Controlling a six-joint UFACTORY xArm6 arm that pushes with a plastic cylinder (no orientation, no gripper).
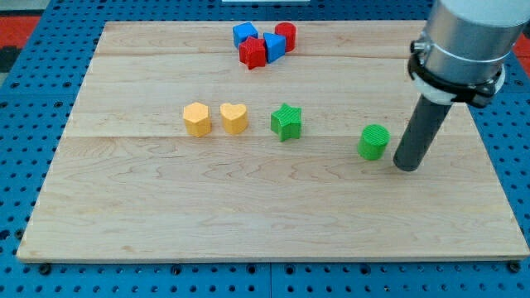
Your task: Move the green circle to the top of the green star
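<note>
Green circle: short, ribbed cylinder, upright, right half of the board, slightly nearer the centre than the right edge. Green star well apart toward the left. My tip just beside the circle's right, not touching, bare, holding nothing.

A pale wooden table carries a yellow hexagon, yellow heart, green star and green circle in a loose row. Two blue blocks and two red blocks cluster near the view's top.
</note>
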